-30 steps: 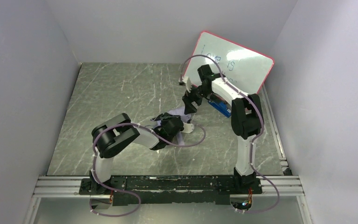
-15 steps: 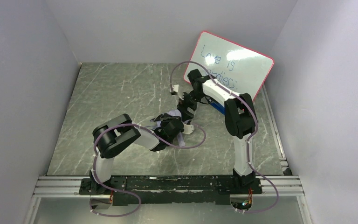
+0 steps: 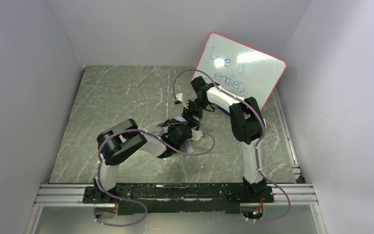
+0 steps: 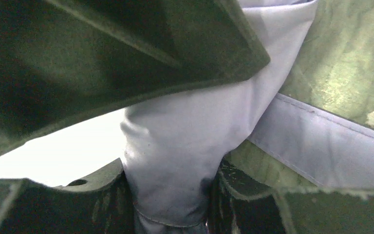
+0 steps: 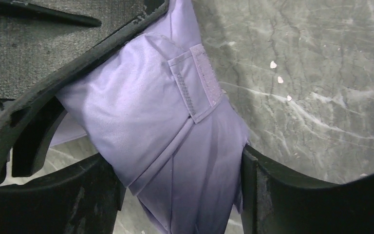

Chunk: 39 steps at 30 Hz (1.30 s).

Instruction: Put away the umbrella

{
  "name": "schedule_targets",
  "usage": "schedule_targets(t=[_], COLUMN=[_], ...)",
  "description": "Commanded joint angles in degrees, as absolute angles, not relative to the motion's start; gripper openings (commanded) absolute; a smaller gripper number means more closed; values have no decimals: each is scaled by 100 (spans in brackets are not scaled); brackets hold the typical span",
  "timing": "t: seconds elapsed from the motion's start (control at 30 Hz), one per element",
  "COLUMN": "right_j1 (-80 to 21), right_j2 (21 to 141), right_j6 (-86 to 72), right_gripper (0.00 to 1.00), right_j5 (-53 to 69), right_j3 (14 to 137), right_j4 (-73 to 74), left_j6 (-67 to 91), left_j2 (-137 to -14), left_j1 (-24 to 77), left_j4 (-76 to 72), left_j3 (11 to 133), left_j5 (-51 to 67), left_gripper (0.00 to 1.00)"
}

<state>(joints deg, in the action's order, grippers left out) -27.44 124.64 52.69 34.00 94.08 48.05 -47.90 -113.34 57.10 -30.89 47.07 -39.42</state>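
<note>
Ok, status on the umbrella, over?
Left gripper shut on umbrella fabric. Right gripper clamped round its folded bundle. Nothing in the way; whiteboard stands behind.

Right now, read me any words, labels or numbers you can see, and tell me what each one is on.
"Love is": blue handwriting, top line on the whiteboard.
"endless": second line on the same board; the last letters are unclear, so this reading is a guess.
Umbrella: no text or label to read on the fabric or strap.

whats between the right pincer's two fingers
The umbrella: its bunched purple fabric sits inside the right pincer, touching both fingers. The right wrist view shows it.
</note>
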Motion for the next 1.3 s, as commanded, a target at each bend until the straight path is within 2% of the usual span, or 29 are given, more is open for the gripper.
schedule_targets(t=[0.0,0.1,0.17,0.23,0.3,0.5,0.67,0.83,1.03,1.27], right_j1=[-2888,-2888,-2880,-2872,-2866,-2852,-2835,-2826,-2854,-2954], right_j2=[12749,12687,12622,12564,12495,12270,12147,12098,11848,11373], right_j6=[5032,4887,4810,4742,4685,4527,4459,4542,4703,4871], right_gripper=[65,45,36,30,26,12,10,11,15,20], right_j5=[3136,2984,2925,2874,2799,2669,2485,1977,1443,961], right_j3=[8942,8762,8637,8527,8417,8100,7929,7838,7429,6493], right_j4=[4798,4548,4379,4239,4115,3697,3430,3235,2681,1513], left_j6=[-4641,-4624,-4594,-4561,-4450,-4010,-3944,-3609,-3203,-2835], left_j2=[-11744,-11687,-11625,-11508,-11279,-10290,-9451,-8573,-7614,-6950], left_j1=[5713,5721,5715,5718,5720,5714,5701,5355,4141,2866], left_j4=[-1722,-1739,-1717,-1638,-1424,-632,-446,-77,530,939], left_j3=[4312,4282,4274,4276,4328,4659,4538,4318,4100,4223], left_j5=[-3503,-3473,-3453,-3366,-3214,-2669,-2382,-1948,-978,223], left_gripper=[5,5,8,16,34,54,59,58,55,57])
